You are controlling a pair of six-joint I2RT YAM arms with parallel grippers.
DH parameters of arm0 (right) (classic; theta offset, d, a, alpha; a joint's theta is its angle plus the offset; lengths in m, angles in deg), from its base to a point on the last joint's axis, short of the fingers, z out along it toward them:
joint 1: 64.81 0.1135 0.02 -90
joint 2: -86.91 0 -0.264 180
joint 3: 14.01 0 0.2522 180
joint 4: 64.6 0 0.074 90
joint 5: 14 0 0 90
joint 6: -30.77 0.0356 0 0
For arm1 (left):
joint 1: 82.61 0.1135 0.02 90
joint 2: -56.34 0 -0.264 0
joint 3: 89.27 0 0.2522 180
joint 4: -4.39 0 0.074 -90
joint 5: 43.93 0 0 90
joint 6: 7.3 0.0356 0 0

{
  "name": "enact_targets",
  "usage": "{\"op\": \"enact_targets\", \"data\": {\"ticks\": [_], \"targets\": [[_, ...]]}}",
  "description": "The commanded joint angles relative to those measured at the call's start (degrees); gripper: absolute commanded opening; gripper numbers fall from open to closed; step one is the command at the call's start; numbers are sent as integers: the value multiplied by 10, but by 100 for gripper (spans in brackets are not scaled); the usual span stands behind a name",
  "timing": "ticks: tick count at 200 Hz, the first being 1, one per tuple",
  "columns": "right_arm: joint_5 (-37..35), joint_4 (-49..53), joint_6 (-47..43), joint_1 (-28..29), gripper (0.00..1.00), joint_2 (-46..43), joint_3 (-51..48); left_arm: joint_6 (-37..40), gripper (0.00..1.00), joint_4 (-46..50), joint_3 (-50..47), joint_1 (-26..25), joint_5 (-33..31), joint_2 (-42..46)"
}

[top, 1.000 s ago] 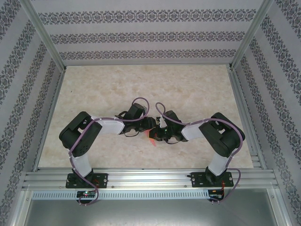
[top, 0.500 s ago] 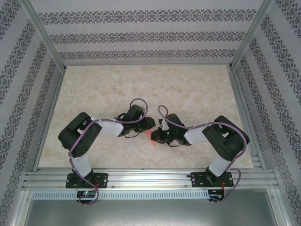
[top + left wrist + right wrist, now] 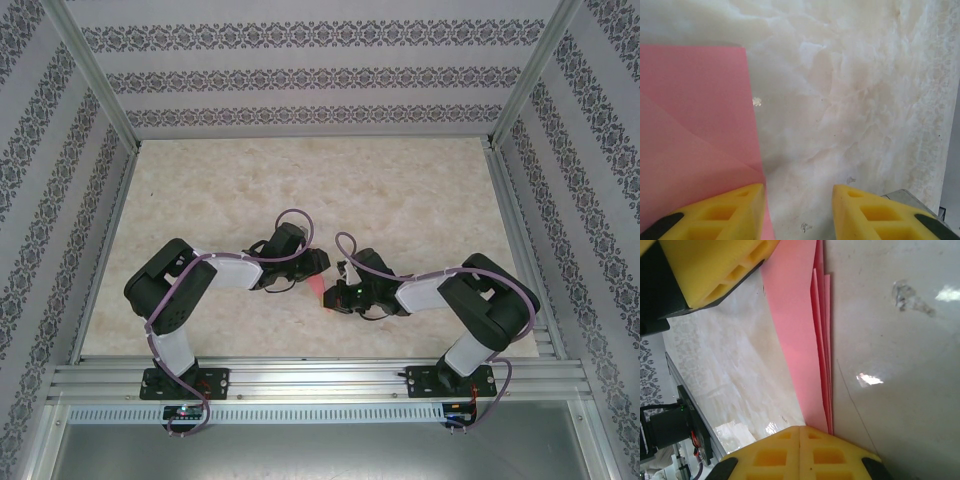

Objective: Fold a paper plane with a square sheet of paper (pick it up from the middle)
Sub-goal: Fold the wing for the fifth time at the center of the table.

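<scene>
Pink paper (image 3: 695, 115), folded in layers, lies flat on the table (image 3: 855, 90) between both grippers. Its long edge runs straight out from the right gripper (image 3: 800, 432), whose fingers are together, tips touching the paper's end. The left gripper (image 3: 797, 192) is apart, straddling that edge.

Pink paper (image 3: 695, 115), partly folded.
Flat on table (image 3: 400, 190), near front centre; diagonal flap folded over, several layered edges stacked along one side.

Table (image 3: 400, 190): beige marbled top, centre of frame in top view. Pink paper sheet (image 3: 318, 290): lower centre, flat on marble. Left wrist view: sheet at frame left, diagonal crease; whitish fleck (image 3: 757, 102) beside its right edge.
</scene>
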Motion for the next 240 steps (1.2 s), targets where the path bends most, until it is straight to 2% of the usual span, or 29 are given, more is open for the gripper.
{"op": "enact_targets", "data": {"ticks": [1,42,89,134,168,194,240], "targets": [[-1,93,-16,10,5,4,-38,2,41,56,-26,-1,-40,-20],[-19,132,-26,9,6,-36,-23,4,41,54,-24,-2,-39,-18],[-37,153,-41,10,8,-101,39,8,41,63,-17,-1,-31,-20],[-47,135,-43,-1,9,-65,83,10,41,73,-8,-1,-31,-20],[-35,41,6,-7,10,1,64,9,41,73,-8,-2,-28,-19],[-37,34,6,-4,10,34,32,10,41,74,-10,-2,-27,-19],[-14,25,-2,-1,10,6,-57,6,41,72,-15,-1,-33,-17]]}}
